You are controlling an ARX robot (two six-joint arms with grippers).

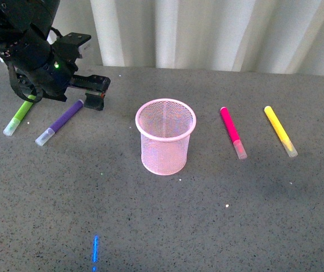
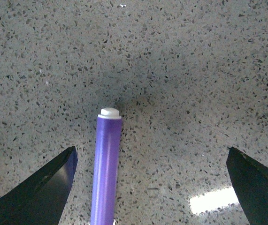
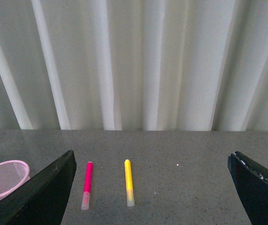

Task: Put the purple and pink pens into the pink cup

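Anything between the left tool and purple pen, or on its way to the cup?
Nothing visible: the violet-purple marker lies between the fingers of the open left tool, with bare tabletop to the pink wire-mesh cup.

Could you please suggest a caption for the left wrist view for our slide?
Left gripper open above the speckled tabletop, the purple pen lying between its jaws, not yet grasped.

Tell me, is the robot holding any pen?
Nothing is held. The left gripper is open around the purple pen, not touching; the right gripper is open, empty.
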